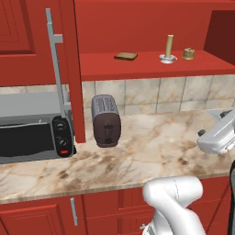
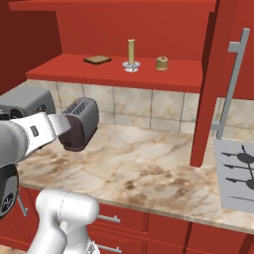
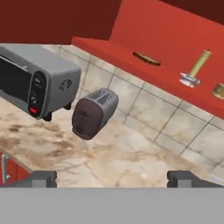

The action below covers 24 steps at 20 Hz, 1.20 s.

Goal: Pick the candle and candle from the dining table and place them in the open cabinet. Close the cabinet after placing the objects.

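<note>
**Both candles on the cabinet shelf, doors open**

The slim olive-gold stick candle stands on a clear round dish, and just beside it, apart, sits the squat brass-gold candle. Both rest on the red inner shelf of the red wooden wall cabinet. A flat brown slab lies on the same shelf, well apart from the stick candle on its other side.

Below the shelf runs a tiled backsplash over a beige-brown marbled stone desk. On the desk stand a dark grey toaster and, next to it, a grey toaster oven with black dials. Both cabinet doors hang open, each with a long grey vertical bar handle. Low red cupboards sit under the desk, and a grey cooktop shows at one end.

The stick candle is upright, its long axis vertical, tip toward the cabinet's top. The squat candle also sits upright.

The gripper is away from the shelf, over the desk, its jaws spread wide with nothing between them
</note>
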### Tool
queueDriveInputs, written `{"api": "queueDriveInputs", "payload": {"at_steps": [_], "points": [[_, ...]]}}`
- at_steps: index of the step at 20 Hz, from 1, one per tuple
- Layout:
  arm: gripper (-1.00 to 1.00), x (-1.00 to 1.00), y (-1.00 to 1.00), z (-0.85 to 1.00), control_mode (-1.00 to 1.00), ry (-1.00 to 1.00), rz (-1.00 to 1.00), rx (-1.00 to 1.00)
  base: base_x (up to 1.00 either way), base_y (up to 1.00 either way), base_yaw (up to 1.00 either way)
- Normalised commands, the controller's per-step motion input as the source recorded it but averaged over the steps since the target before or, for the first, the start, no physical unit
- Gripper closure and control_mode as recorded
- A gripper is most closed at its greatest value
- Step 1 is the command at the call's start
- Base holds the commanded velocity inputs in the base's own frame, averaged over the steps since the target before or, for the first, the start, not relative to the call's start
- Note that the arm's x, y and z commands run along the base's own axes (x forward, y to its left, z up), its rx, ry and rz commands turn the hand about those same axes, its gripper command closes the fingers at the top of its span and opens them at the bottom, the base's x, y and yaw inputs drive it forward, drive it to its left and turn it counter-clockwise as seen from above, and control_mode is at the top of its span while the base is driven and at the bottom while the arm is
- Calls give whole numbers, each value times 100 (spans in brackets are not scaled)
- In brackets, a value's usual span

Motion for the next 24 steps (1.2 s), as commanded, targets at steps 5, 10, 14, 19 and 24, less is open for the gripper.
{"api": "queueDriveInputs", "payload": {"at_steps": [5, 10, 14, 19, 24], "points": [[-100, -25, 43, 0, -100, -19, 13, -33, 0, 0, 0], [-100, -22, 40, 3, -100, -20, 21, -40, 0, 0, 0], [-100, -30, 27, 12, -100, -26, 29, -31, 0, 0, 0], [-100, -21, 30, 6, -100, -15, 31, -21, 0, 0, 0], [-100, -16, 34, 0, -100, -7, 32, -15, 0, 0, 0]]}}
